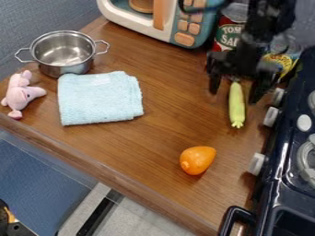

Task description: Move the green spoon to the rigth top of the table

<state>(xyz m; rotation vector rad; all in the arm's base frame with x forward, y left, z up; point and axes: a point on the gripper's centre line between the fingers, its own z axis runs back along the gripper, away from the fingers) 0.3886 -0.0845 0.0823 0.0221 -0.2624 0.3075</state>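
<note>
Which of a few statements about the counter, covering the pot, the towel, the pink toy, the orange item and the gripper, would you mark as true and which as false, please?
1. The metal pot has two handles. True.
2. The pink toy lies on top of the blue towel. False: the toy lies beside the towel, on the counter.
3. The gripper is shut tight on the green item. False: its fingers are spread, one on each side of the item.
4. The orange item lies nearer to the stove than the towel does. True.
5. A lid covers the pot. False: the pot is open.
</note>
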